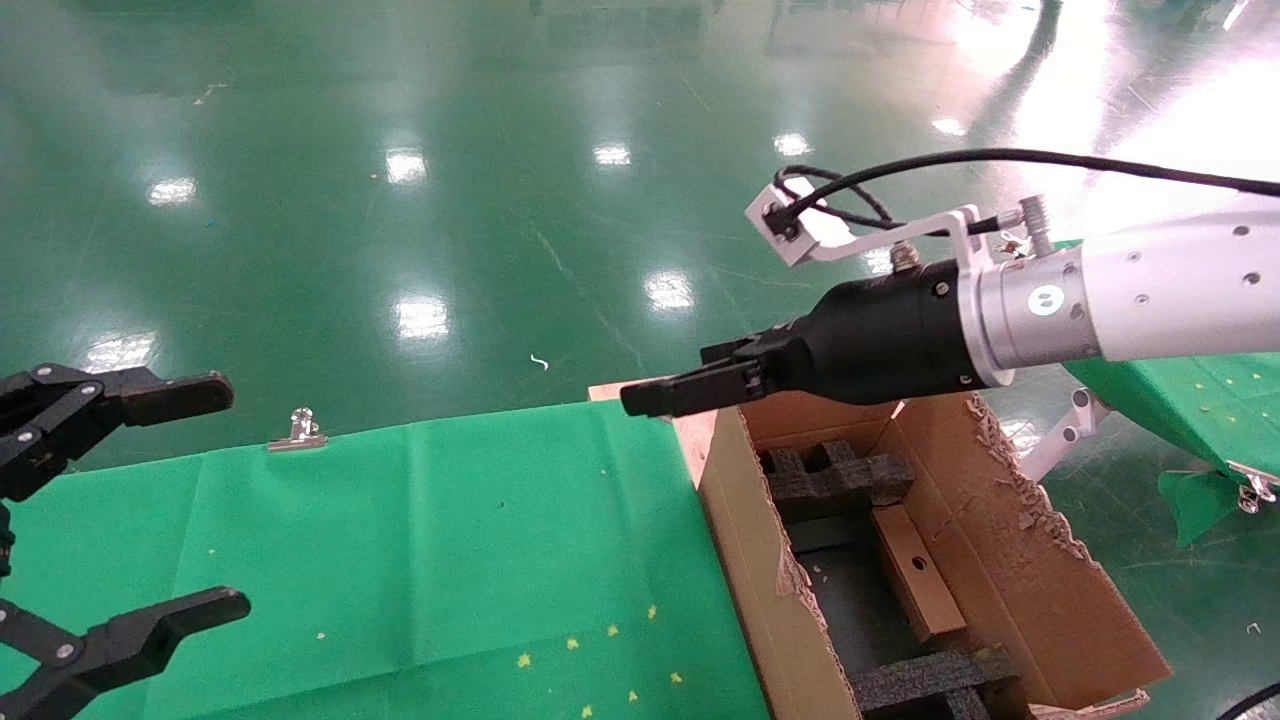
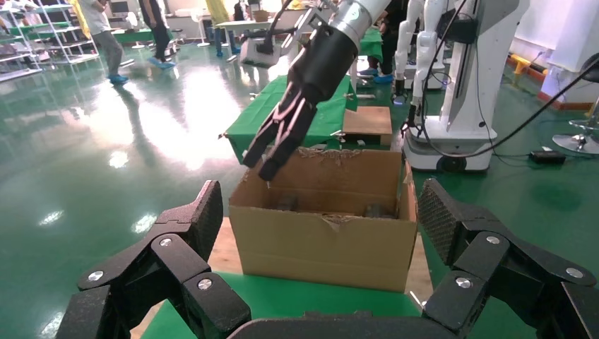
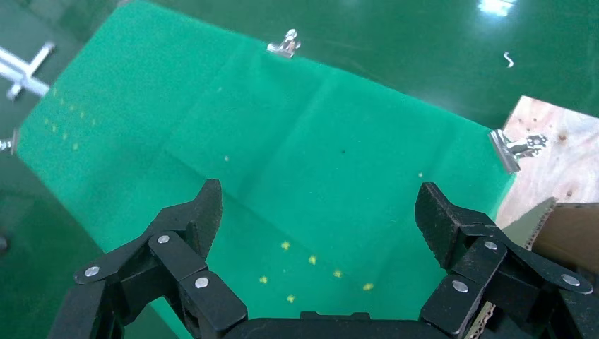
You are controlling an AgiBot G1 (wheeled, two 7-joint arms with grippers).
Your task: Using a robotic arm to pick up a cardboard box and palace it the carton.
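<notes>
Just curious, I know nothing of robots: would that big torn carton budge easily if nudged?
Probably: the carton seems to hold only foam blocks and a small cardboard box, so it is likely light and would slide. Its ragged flaps look weakened and would likely bend.

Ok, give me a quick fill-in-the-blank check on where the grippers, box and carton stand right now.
1. The right gripper, above the carton's rim, has its fingers ____.
2. The cardboard box lies inside the carton between black ____ blocks.
3. The left gripper, idle over the ____ cloth, holds nothing.

Missing words: open; foam; green.
</notes>
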